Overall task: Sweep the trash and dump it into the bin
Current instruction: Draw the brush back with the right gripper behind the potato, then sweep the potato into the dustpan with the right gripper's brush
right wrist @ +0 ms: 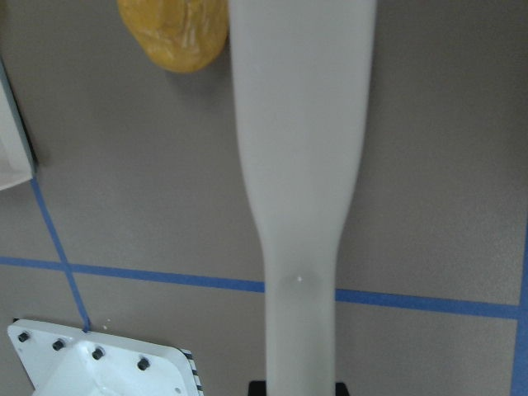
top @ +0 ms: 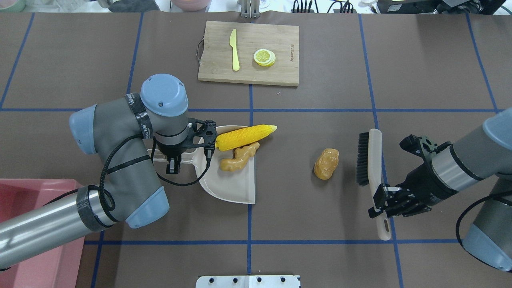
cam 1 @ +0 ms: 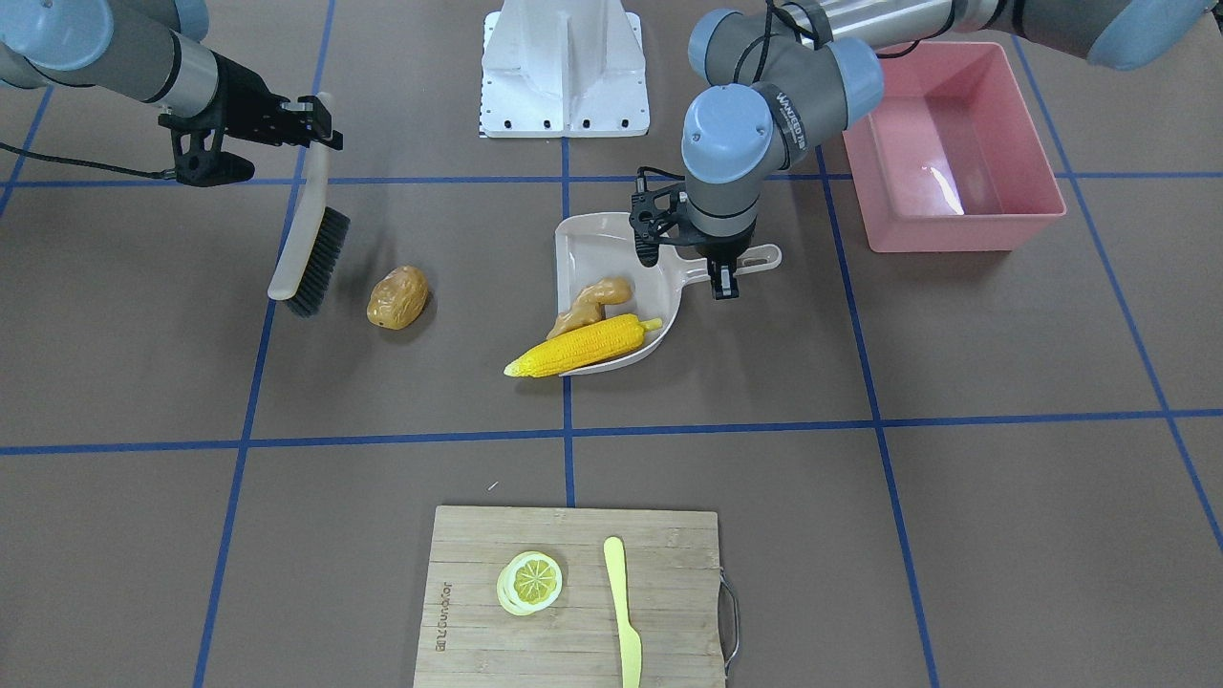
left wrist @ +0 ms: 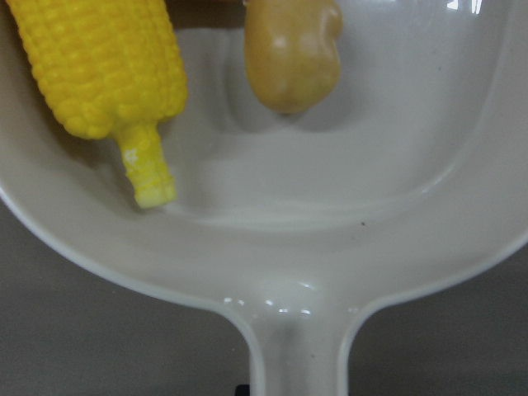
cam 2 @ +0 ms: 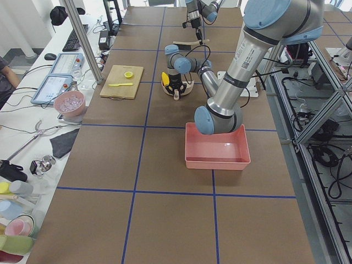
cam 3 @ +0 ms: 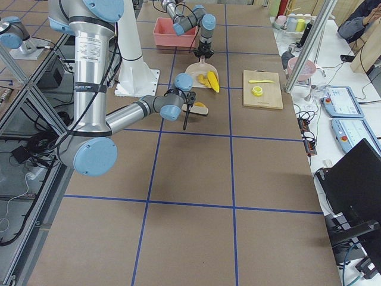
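The beige dustpan (cam 1: 611, 244) lies on the table with the tan ginger root (cam 1: 592, 301) inside it. The yellow corn cob (cam 1: 583, 346) lies across its open lip, tip sticking out. My left gripper (cam 1: 723, 274) is shut on the dustpan handle; its wrist view shows corn (left wrist: 99, 66) and ginger (left wrist: 293, 49) in the pan (left wrist: 330, 190). The brown potato (cam 1: 397, 297) lies on the table between pan and brush. My right gripper (top: 383, 197) is shut on the handle of the brush (top: 370, 160), bristles facing the potato (top: 326, 163). The pink bin (cam 1: 955, 239) stands beyond the left arm.
A wooden cutting board (cam 1: 573, 650) with a lemon slice (cam 1: 529, 582) and a pale yellow knife (cam 1: 623, 612) lies at the table's far side from the robot. The white robot base (cam 1: 566, 67) is at the near middle. Blue tape lines grid the brown table.
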`<control>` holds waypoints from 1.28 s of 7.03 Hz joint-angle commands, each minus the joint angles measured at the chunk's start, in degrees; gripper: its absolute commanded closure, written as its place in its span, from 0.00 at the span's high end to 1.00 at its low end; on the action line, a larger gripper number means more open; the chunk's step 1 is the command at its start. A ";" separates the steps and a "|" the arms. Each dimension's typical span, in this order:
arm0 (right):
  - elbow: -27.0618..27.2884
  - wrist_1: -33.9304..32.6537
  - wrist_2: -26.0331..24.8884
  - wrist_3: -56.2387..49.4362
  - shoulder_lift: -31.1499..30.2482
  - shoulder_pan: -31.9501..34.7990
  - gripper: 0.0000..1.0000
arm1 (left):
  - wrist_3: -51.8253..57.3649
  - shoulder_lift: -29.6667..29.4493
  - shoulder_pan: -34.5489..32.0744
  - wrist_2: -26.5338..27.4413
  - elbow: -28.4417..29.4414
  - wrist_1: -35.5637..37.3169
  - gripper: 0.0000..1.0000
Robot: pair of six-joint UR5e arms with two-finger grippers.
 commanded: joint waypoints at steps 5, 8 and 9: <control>-8.39 0.24 -6.09 -0.07 9.36 -4.96 0.00 | 0.04 0.06 0.03 0.00 0.19 -0.06 0.00; -9.82 -8.08 -6.26 0.02 17.87 -4.87 0.00 | 0.04 0.24 0.03 0.00 0.19 -0.06 0.00; -9.82 -10.29 -6.27 0.11 20.00 -4.87 0.00 | 0.04 0.24 0.03 0.00 0.19 -0.06 0.00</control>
